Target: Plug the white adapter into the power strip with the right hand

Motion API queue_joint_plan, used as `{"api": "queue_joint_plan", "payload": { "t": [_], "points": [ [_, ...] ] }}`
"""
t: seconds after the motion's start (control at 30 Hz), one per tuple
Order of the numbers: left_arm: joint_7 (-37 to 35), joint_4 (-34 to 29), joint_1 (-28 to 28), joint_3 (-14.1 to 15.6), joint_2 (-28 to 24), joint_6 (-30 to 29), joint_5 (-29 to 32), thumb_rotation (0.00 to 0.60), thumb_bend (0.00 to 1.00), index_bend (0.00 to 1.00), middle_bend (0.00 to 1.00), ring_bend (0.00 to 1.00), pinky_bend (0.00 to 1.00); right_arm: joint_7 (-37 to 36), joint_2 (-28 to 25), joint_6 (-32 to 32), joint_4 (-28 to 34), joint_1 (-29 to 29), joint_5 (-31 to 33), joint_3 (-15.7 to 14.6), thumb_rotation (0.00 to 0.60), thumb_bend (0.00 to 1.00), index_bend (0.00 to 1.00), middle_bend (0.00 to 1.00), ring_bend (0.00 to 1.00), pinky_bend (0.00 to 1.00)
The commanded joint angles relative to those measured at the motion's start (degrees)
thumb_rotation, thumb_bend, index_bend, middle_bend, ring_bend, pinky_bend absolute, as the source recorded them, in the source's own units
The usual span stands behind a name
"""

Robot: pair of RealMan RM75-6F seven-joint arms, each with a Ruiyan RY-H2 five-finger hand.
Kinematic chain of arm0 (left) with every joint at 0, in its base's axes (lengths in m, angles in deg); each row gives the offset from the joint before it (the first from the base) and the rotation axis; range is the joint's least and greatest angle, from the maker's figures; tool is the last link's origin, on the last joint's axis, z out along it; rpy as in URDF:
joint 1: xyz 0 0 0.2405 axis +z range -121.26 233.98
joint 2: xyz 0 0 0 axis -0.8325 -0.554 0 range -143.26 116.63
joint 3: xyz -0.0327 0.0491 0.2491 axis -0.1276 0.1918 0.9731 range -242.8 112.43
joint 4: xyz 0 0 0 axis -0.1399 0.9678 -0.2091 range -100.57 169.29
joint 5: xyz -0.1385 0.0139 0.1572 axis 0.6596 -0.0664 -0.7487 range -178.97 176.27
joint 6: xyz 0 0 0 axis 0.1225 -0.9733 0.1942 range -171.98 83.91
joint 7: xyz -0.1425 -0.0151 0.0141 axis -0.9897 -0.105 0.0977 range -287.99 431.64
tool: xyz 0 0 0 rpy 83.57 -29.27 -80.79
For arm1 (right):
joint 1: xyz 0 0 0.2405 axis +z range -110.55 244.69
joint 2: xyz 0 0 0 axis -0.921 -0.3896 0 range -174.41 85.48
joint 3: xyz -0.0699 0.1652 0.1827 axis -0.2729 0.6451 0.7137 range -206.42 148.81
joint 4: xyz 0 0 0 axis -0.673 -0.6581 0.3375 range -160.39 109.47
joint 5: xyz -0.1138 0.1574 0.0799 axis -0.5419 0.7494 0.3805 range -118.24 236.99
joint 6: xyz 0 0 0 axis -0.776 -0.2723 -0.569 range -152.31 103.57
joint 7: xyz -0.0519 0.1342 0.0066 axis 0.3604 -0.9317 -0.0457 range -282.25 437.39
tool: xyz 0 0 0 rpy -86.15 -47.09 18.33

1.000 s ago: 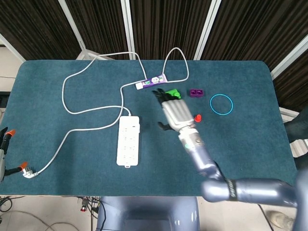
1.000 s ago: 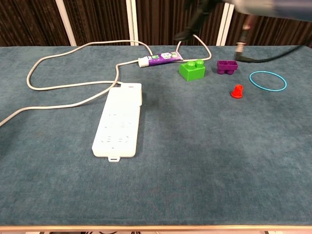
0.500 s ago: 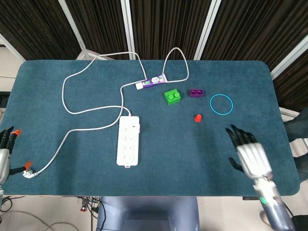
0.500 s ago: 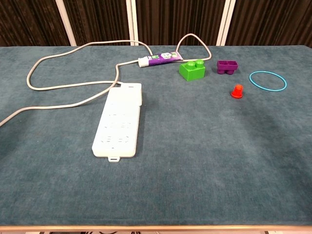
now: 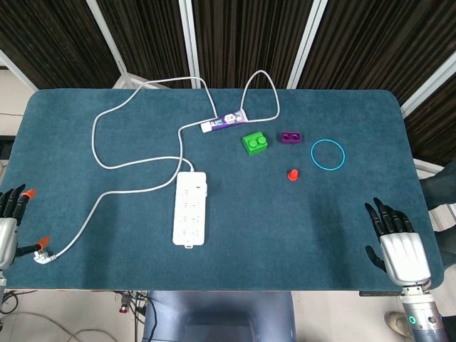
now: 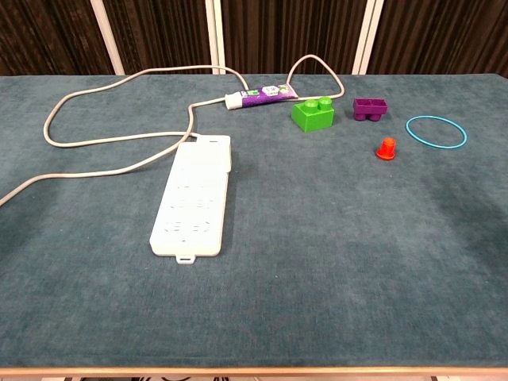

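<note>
Head view shows the right hand [image 5: 400,246] at the near right corner of the table [image 5: 356,128], palm down, fingers spread apart and holding nothing; it is well apart from the power strip [image 5: 189,209]. The left hand [image 5: 8,224] sits over the table's near left corner, only partly in frame, with orange-tipped fingers apart and nothing in them. The power strip lies flat left of the table's middle, long side running toward the robot, and a small white block at its far right corner may be the white adapter [image 5: 202,187], though I cannot tell whether it is seated in a socket. A white cord [image 5: 107,114] loops across the far left of the table and ends in a plug [image 5: 44,255] near the left hand. Beyond the strip lie a purple tube [image 5: 223,121], a green brick [image 5: 254,142], a purple brick [image 5: 290,137], a small red cone [image 5: 292,174] and a blue ring [image 5: 328,154]. The chest view shows neither hand.
</note>
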Motion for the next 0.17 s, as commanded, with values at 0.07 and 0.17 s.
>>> {"api": "queue_joint_plan", "payload": {
  "t": [0.07,0.17],
  "points": [
    [-0.29,-0.58,0.16,0.82,-0.31,-0.18,-1.37,0.600,0.10,0.13,0.00,0.00,0.00,-0.75,0.75,2.05,-1.20,-0.26,0.33,1.55,0.600,0.34,0.03,0.04,0.14,0.18],
    [-0.17,-1.15,0.30,1.45,-0.50,-0.48,-2.54,0.600,0.10,0.13,0.00,0.00,0.00,-0.71,1.13,3.62,-1.70,0.01,0.66,2.93,0.600,0.34,0.03,0.04,0.14,0.19]
  ]
}}
